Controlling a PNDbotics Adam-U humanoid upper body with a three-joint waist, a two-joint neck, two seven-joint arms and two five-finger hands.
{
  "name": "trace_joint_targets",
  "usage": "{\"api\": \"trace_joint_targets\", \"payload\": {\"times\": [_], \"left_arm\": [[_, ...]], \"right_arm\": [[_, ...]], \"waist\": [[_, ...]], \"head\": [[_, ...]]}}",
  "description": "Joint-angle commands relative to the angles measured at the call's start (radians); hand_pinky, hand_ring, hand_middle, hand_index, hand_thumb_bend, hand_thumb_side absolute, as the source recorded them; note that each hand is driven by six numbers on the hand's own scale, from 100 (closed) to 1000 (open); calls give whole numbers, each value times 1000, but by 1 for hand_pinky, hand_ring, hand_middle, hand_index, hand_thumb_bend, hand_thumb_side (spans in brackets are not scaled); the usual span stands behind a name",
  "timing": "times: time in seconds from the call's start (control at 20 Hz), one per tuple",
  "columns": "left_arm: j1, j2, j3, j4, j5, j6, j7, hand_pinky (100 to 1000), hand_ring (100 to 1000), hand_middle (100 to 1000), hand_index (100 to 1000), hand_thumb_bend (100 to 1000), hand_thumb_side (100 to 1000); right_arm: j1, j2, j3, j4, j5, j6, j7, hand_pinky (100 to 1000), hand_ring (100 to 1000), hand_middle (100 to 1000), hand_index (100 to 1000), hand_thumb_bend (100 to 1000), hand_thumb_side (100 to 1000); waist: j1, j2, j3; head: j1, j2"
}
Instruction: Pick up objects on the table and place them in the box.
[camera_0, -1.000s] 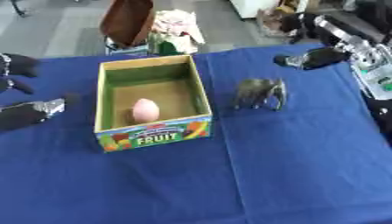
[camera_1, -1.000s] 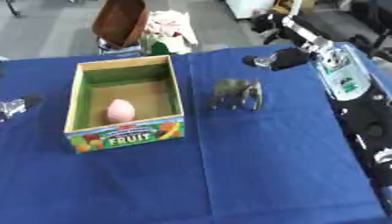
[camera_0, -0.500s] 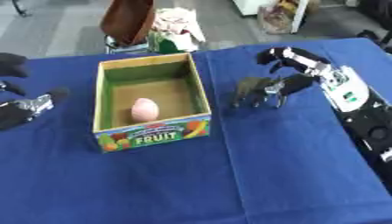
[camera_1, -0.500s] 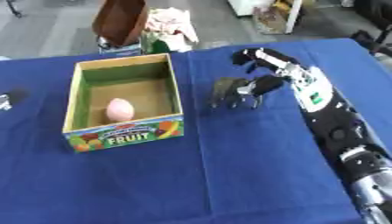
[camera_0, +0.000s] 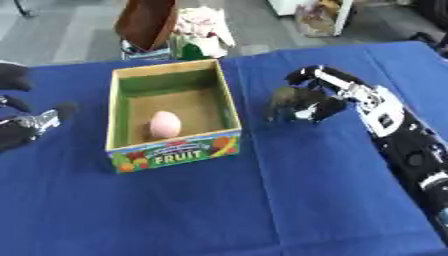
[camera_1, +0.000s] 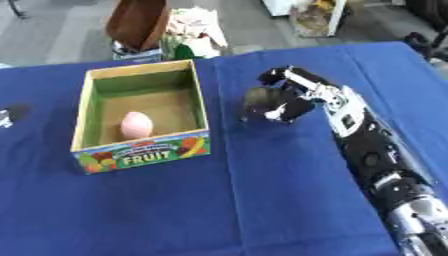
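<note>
Left of the box, my left hand (camera_0: 26, 127) idles at the desk's (camera_0: 262, 210) left edge, its fingers too unclear to judge. Further in, the box (camera_0: 172, 150) holds a pink egg-shaped thing (camera_0: 164, 124). Just right of it stands the dark grey figure (camera_1: 260, 102), and my right hand (camera_1: 293, 97) reaches in from its right, fingers still open round it, so I'd carry it leftward.

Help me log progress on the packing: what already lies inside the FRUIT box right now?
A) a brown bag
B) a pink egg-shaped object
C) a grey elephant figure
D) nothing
B: a pink egg-shaped object rests on the floor of the box, while the grey figure is outside by the right hand.
</note>
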Motion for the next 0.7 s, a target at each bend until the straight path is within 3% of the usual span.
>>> {"api": "trace_joint_targets", "payload": {"times": [0.05, 0.2, 0.5, 0.7], "left_arm": [[-6, 13, 12, -18, 1, -1, -5, 495, 648, 513, 663, 817, 198], [-5, 12, 12, -18, 1, -1, -5, 494, 648, 513, 663, 817, 197], [-2, 10, 11, -13, 2, 0, -6, 493, 648, 512, 663, 816, 194], [0, 10, 11, -11, 2, 0, -6, 493, 649, 512, 663, 816, 194]], "right_arm": [[-11, -1, -10, -3, 60, -3, -42, 681, 800, 702, 810, 485, 198], [-8, 2, -22, -7, 102, -3, -89, 575, 718, 610, 734, 437, 104], [-2, 2, -27, 3, 136, -2, -184, 336, 500, 389, 523, 365, 100], [-1, 1, -28, 7, 133, -3, -222, 233, 418, 297, 443, 391, 100]], "waist": [[1, -12, 2], [1, -12, 2], [0, -12, 2], [0, -12, 2]], "head": [[-4, -10], [-3, -9], [-3, -9], [-3, -9]]}}
